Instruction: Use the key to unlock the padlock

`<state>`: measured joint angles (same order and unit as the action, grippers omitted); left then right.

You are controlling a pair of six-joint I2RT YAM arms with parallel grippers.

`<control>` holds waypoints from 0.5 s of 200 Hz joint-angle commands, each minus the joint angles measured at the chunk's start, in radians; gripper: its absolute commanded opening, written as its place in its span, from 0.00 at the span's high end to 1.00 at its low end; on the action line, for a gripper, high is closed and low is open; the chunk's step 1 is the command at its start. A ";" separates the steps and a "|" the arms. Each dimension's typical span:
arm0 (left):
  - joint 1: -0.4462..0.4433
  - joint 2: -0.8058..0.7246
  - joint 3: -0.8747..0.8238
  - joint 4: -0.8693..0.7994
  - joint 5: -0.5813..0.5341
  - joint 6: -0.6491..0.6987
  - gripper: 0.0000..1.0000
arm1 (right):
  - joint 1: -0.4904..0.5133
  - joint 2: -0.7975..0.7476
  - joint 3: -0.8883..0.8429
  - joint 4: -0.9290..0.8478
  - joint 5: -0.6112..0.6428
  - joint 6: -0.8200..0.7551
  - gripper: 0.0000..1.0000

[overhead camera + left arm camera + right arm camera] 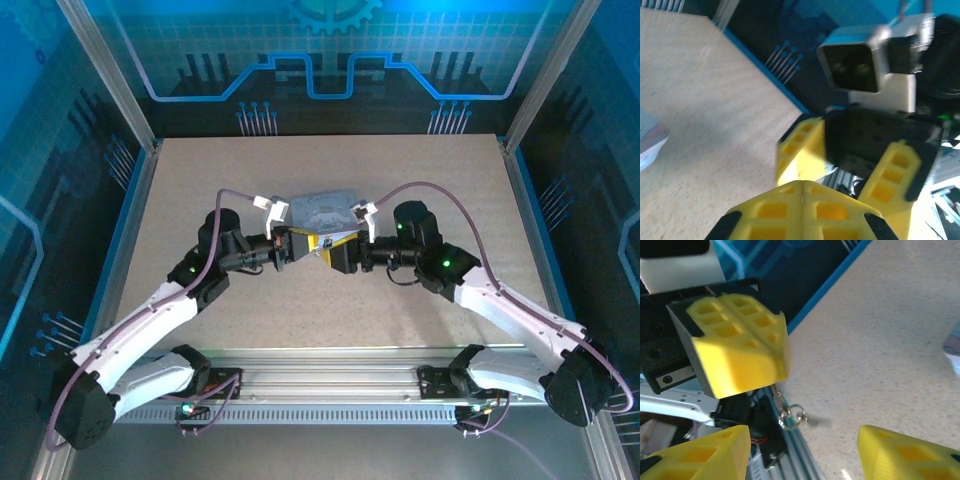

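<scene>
Your left tool (774,347) is clenched, its two yellow fingers pressed flat together with no gap along the seam. A thin metal link comes out from under its tip, and a small metal ring (790,415) hangs on it, just below the tool and clear of the tabletop (420,300). There is a blurred bit of metal beside the ring. You cannot tell from here whether the key or the padlock is pinched inside the fingers, because the yellow pads hide whatever the link runs into. Your right tool (805,457) is released. Its fingers (705,452) stand wide apart, one on each side of the hanging ring and below it, and they touch nothing. From above, the two tools meet almost tip to tip over the middle of the tabletop, with the right one facing the left one head-on. A pale rectangular tin (322,210) lies flat on the tabletop just beyond both tips, on the far side from the arm bases, and neither tool is touching it.
</scene>
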<state>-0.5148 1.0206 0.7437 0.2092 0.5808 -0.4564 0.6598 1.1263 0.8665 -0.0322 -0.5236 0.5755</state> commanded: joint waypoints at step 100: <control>0.019 0.058 0.055 0.154 0.179 -0.060 1.00 | -0.018 0.000 0.008 0.100 -0.168 0.050 0.89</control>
<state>-0.5056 1.0801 0.7715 0.3214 0.7311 -0.4988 0.6521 1.1324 0.8661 0.0494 -0.6559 0.6308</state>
